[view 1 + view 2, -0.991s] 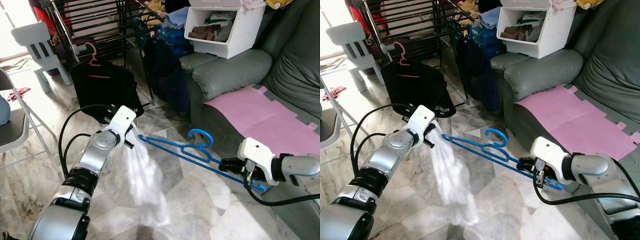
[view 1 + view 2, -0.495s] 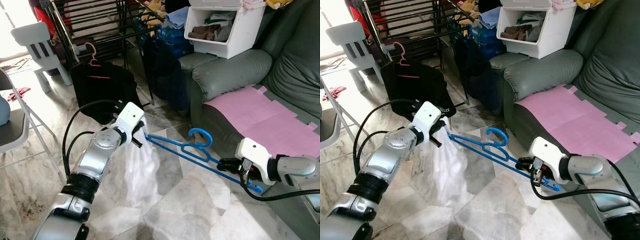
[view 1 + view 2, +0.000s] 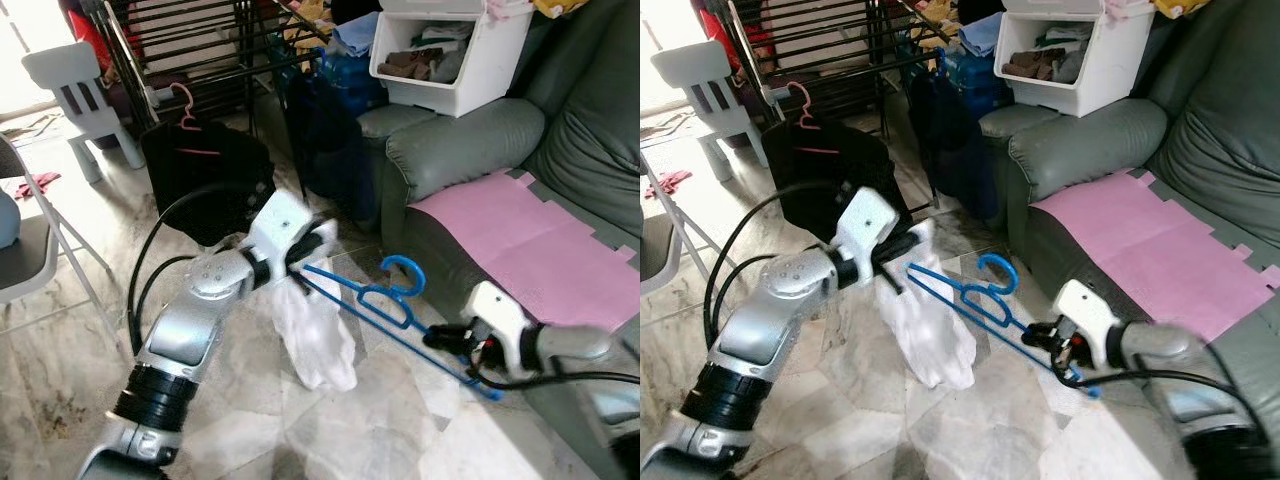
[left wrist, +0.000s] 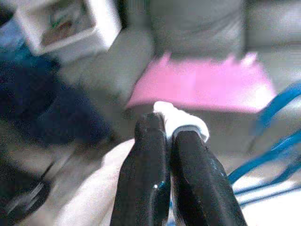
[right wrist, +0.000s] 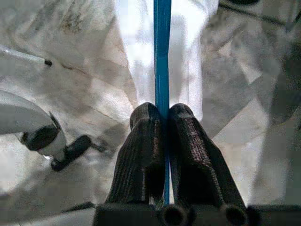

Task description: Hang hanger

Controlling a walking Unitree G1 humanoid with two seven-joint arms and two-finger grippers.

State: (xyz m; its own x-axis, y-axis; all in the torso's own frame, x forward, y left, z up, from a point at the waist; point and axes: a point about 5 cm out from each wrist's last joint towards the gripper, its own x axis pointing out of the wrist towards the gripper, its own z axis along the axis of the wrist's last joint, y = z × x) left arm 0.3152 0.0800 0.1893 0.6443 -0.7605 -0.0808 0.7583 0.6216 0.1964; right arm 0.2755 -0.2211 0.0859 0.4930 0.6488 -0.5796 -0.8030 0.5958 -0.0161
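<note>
Since the blue hanger (image 3: 375, 303) is clamped at one end by the right gripper (image 3: 447, 337), it's held level above the floor, while the white cloth (image 3: 316, 334) is pinched tight by the left gripper (image 3: 300, 259), probably for threading on.

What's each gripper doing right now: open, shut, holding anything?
Left gripper: jaws shut on the white cloth.
Right gripper: jaws shut on the blue hanger.
</note>
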